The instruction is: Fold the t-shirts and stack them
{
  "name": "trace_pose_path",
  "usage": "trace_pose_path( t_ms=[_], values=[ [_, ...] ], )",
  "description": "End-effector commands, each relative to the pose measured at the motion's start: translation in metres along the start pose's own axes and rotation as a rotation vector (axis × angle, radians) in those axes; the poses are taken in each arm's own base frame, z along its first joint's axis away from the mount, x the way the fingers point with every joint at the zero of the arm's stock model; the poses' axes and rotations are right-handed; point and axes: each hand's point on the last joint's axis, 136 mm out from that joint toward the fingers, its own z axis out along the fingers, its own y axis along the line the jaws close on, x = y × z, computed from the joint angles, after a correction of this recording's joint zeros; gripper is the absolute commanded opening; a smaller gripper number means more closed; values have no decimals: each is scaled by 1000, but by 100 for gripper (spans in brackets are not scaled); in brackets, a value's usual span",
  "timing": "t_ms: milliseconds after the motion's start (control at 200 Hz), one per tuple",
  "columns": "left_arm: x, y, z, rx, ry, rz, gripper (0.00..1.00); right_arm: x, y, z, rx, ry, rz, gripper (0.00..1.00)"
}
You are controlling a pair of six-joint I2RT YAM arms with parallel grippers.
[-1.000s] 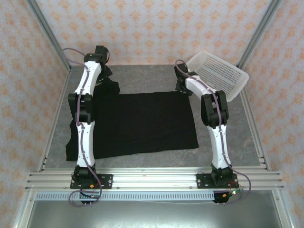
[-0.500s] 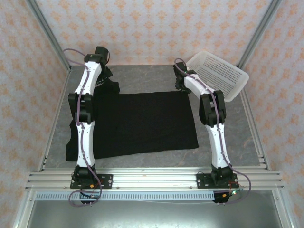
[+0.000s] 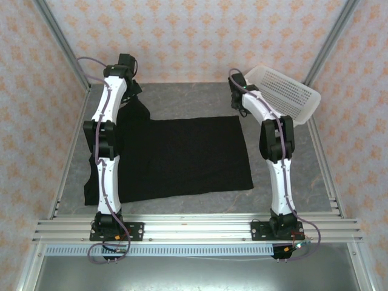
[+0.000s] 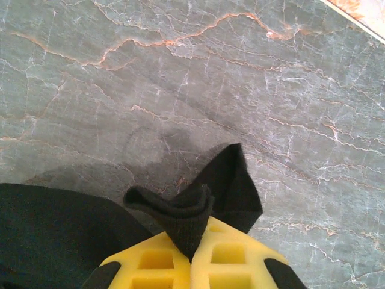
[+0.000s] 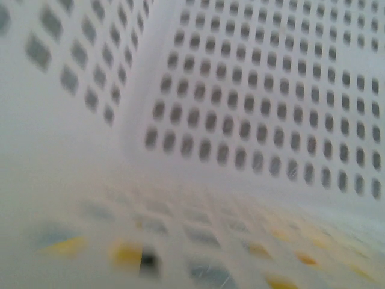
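Grey marbled desk: the left gripper, pressed together, pinches the far-left corner of the black t-shirt, which spreads rightward and nearer, long axis across. At the basket, just beyond the far-right corner, the right gripper; it is partly open.
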Motion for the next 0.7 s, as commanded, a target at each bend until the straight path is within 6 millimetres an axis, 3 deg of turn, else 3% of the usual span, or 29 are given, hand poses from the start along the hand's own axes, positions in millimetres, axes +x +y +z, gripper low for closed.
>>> trace_pose_path(
  t_ms=[0,170,460,696],
  values=[
    [3,2,-20,4,2,33,0,-19,-31,9,96,-10,-6,49],
    [3,3,-22,4,3,37,0,-17,-37,4,89,10,16,50],
    [4,7,-21,-11,5,40,0,16,10,-32,-24,5,-89,59],
    [4,8,-23,-10,4,35,0,42,18,-14,-14,62,-74,62]
  ],
)
